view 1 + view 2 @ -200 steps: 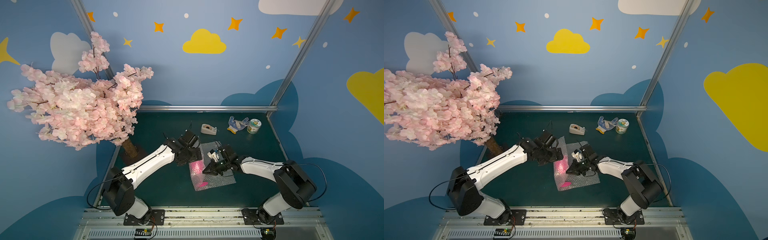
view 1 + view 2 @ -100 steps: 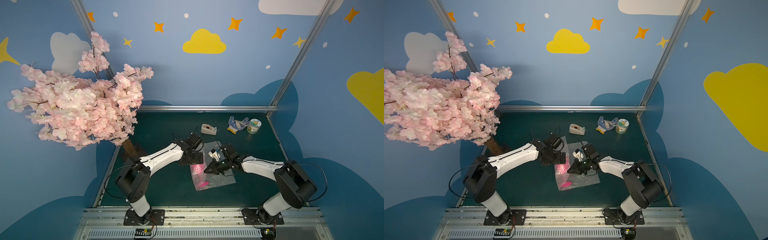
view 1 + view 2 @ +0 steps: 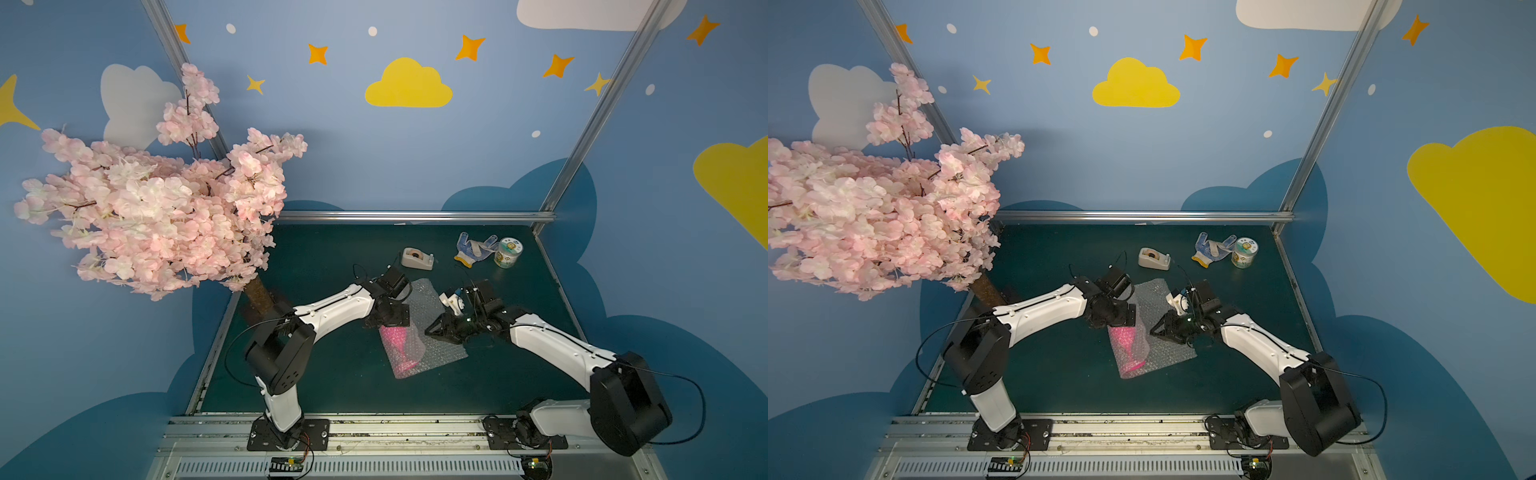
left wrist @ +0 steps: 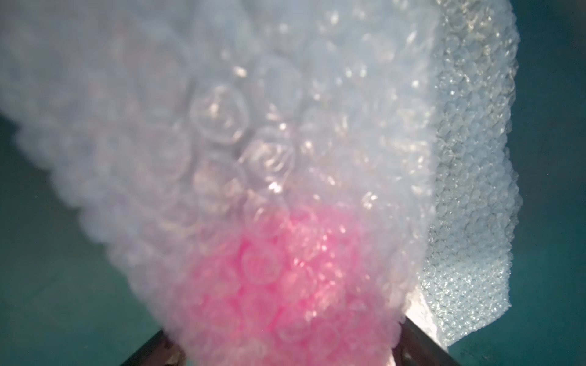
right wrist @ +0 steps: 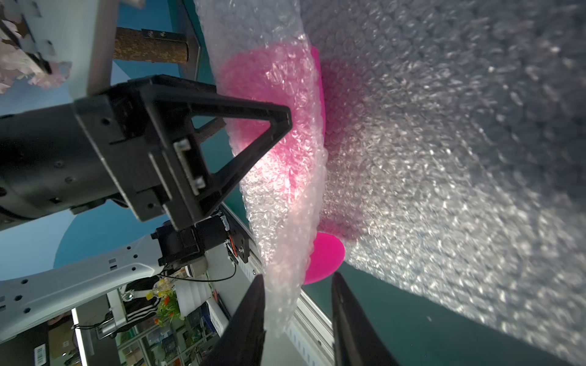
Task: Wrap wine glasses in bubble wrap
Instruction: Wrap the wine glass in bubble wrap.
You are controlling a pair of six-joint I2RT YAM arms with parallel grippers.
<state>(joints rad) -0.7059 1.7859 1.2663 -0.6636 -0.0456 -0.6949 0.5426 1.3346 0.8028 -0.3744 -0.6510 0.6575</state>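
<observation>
The goblet lies on the tabletop with one flap of bubble wrap folded over it and its foot half bare. The left gripper has its fingers wide apart astride the covered bowl. The right gripper has its fingers apart around the flap's edge. Most of the rolling looks left to do.

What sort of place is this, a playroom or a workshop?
Probably a staged robot recording booth: two white-and-black robot arms bolted to a metal rail reach over a dark green tabletop, enclosed by blue walls painted with yellow clouds, beside an artificial pink blossom tree.
</observation>
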